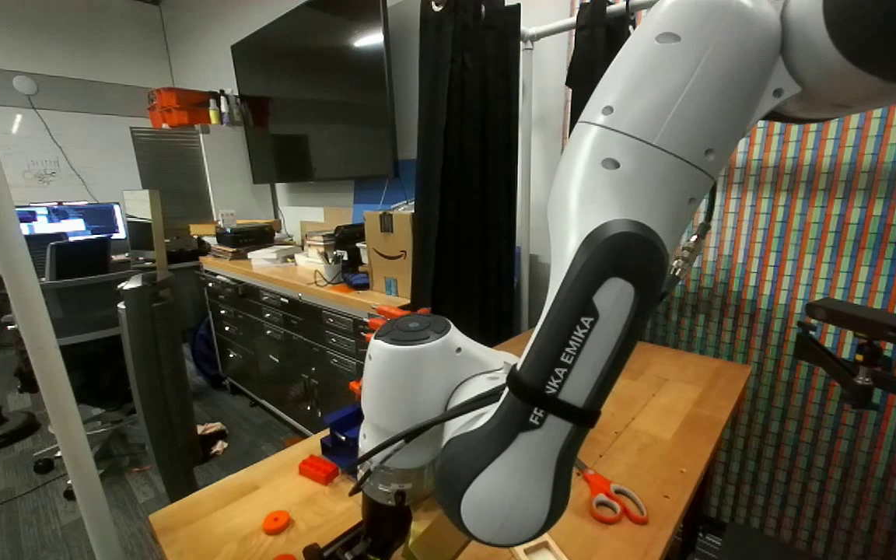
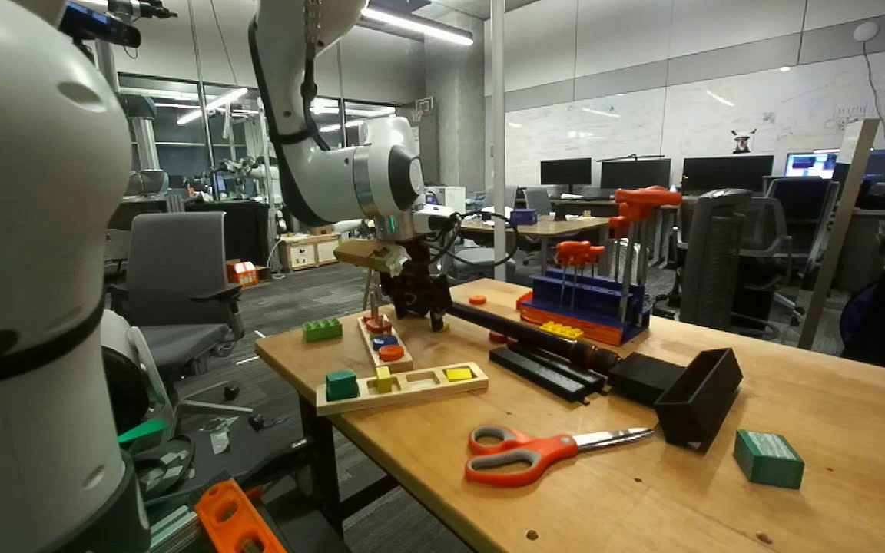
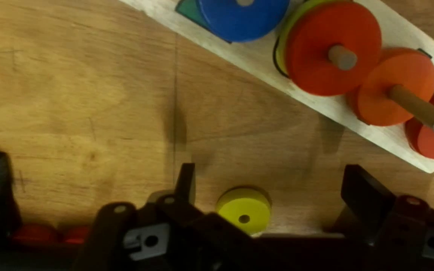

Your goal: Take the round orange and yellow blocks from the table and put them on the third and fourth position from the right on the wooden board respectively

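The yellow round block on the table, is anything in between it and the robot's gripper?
No, nothing visible. In the wrist view, the yellow round block shows within the gap of the open gripper. The pegged wooden board lies toward the top of that picture, not in between.

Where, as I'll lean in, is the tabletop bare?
In an exterior view, between scissors and green box, and behind that box beside the black tray. It is crowded around the yellow disc, near fingers and pegged board.
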`<state>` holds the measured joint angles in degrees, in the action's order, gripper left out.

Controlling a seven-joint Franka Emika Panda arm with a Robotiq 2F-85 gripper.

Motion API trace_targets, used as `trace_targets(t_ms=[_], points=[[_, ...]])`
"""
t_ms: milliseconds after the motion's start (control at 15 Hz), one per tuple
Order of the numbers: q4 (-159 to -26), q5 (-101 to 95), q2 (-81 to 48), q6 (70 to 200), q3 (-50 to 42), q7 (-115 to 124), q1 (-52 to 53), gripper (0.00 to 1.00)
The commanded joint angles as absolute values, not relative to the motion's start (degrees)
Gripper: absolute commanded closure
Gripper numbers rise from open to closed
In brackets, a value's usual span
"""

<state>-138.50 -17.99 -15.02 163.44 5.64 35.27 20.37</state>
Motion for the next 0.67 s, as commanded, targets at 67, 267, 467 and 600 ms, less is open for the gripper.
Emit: trace_targets(t_ms=[67, 267, 467, 600], points=[[-137.31, -18.75, -17.05, 165.68, 5.26, 33.92, 19.96, 0.00], [-136.76, -18.87, -17.58, 165.76, 4.91, 33.73, 19.95, 0.00], [-136.07, -18.93, -17.94, 165.77, 4.58, 33.52, 19.92, 0.00], [-135.62, -18.86, -18.20, 165.82, 4.41, 33.21, 19.82, 0.00]])
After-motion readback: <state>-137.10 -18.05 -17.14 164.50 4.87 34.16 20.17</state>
